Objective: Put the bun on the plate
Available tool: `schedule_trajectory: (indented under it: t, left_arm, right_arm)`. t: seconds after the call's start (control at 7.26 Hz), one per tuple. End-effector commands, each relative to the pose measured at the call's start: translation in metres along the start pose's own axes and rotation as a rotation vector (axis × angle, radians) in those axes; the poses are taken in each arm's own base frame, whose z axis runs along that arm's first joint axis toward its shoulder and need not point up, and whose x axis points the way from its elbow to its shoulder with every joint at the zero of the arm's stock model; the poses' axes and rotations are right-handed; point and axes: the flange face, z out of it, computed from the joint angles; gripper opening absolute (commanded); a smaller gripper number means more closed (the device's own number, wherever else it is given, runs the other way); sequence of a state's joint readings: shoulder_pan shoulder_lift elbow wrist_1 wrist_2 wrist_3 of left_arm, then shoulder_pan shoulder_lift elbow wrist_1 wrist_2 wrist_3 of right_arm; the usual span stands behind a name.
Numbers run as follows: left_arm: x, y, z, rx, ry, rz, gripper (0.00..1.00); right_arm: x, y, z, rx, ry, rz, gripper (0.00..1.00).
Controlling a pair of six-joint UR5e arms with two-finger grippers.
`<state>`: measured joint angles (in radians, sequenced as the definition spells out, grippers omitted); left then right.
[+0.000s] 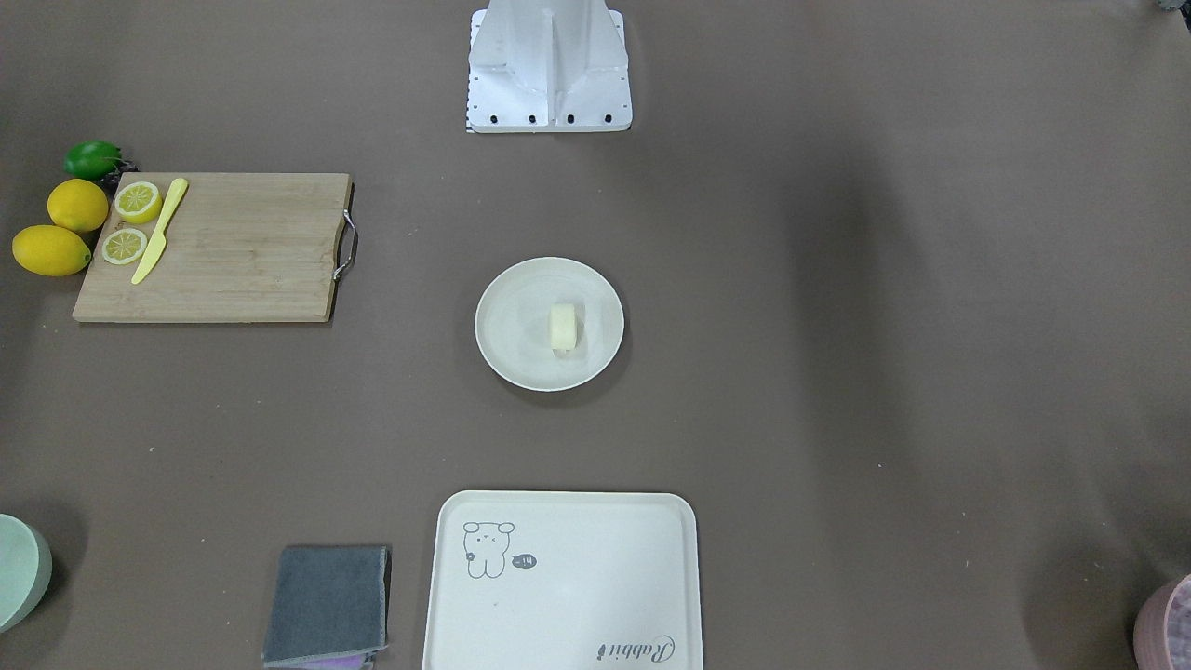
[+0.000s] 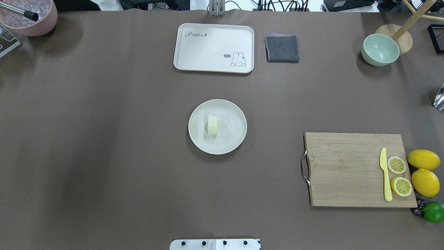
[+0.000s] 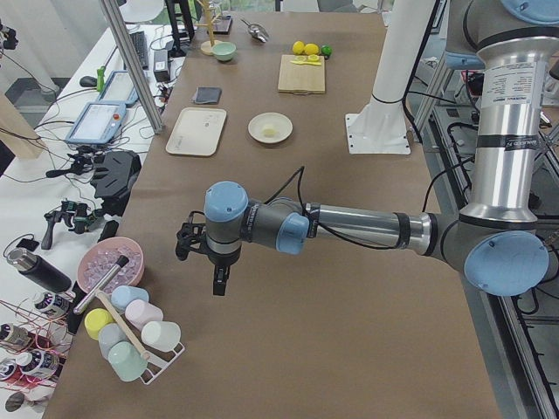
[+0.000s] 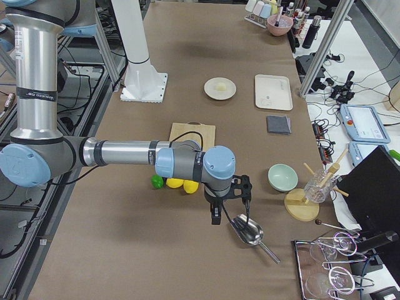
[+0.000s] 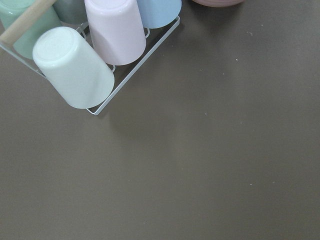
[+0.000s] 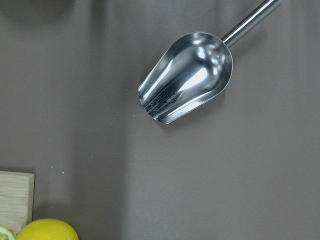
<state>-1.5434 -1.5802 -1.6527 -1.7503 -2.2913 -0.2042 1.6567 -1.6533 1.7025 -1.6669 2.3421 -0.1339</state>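
The pale cream bun [image 2: 212, 125] lies on the round off-white plate [image 2: 232, 139] at the table's centre, a little left of the plate's middle; the front-facing view shows the same bun [image 1: 564, 328] on the plate [image 1: 508, 321]. Neither arm is near it. My left gripper [image 3: 217, 284] hangs over bare table at the robot's left end, close to a cup rack. My right gripper [image 4: 215, 215] hangs at the opposite end, above a metal scoop. Both show only in the side views, so I cannot tell whether either is open or shut.
A rabbit-print tray [image 2: 213, 48] and grey cloth [image 2: 282, 48] lie beyond the plate. A cutting board [image 2: 347, 168] holds lemon halves and a yellow knife [image 2: 385, 175], with whole lemons [image 2: 424, 159] beside it. A green bowl [image 2: 380, 49], metal scoop [image 6: 187, 77] and cup rack [image 5: 80, 65] stand at the ends.
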Motion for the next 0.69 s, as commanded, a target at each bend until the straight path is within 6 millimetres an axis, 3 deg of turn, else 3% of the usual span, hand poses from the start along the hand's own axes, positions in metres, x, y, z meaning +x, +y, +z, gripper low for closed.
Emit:
schedule_trajectory:
  t: [0.0, 0.55]
  left_arm:
    - [-0.0036, -0.0036, -0.0004, 0.011, -0.046, -0.001, 0.98]
    - [-0.0014, -0.0059, -0.0012, 0.014, -0.045, 0.003, 0.98]
  right_arm:
    - [0.0004, 0.0003, 0.0006, -0.001, -0.002, 0.002, 1.00]
    - [-0.0001, -0.0005, 0.0006, 0.000, -0.008, 0.003, 1.00]
